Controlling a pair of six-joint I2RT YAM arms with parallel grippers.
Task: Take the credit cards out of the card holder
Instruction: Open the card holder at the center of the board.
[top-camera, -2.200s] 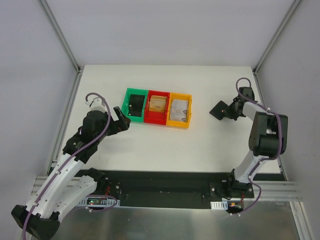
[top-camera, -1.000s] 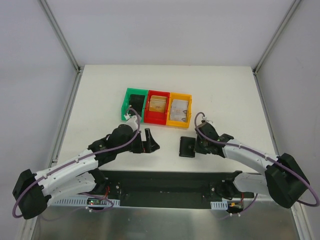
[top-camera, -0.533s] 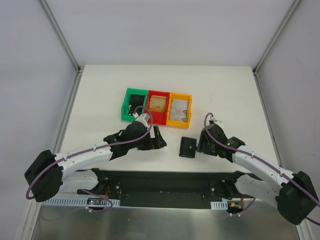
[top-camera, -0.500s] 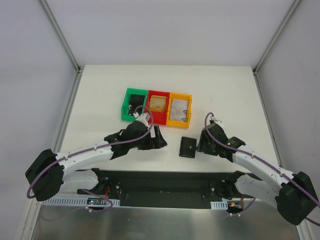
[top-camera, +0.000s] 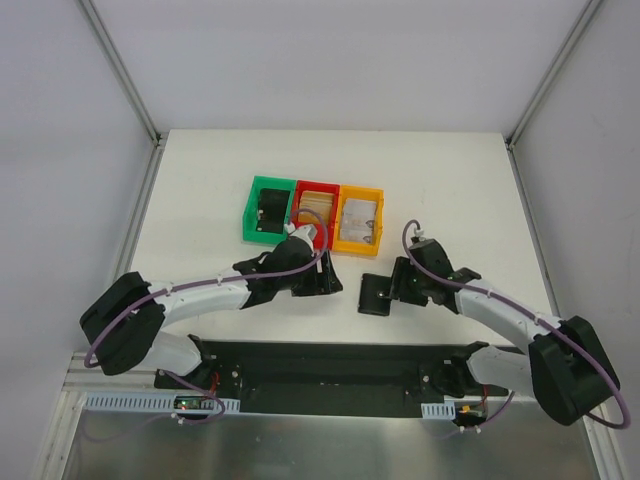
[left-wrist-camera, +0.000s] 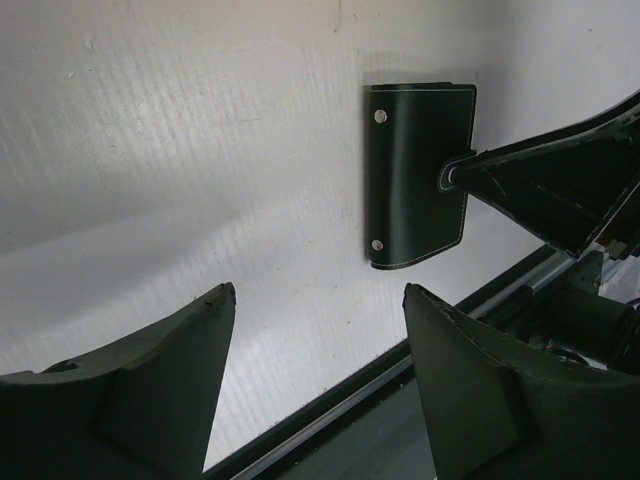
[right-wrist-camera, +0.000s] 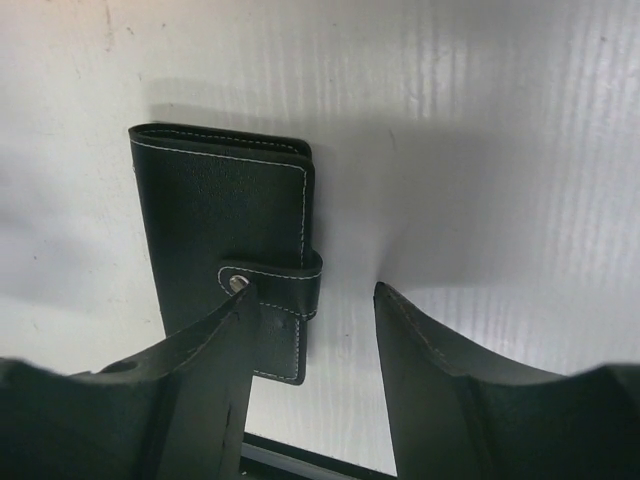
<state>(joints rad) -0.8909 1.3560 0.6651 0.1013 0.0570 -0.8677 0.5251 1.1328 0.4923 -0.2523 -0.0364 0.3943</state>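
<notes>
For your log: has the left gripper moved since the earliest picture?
Yes: the left gripper moved right, from beside the green bin to below the red bin.

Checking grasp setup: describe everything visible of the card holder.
The card holder is shut: black, leather-looking, pale stitching, a strap snapped around one long edge, two metal studs along the other. It lies flat on the white table near its front edge. The open right tool straddles the strap edge, one finger over the snap; contact unclear.
</notes>
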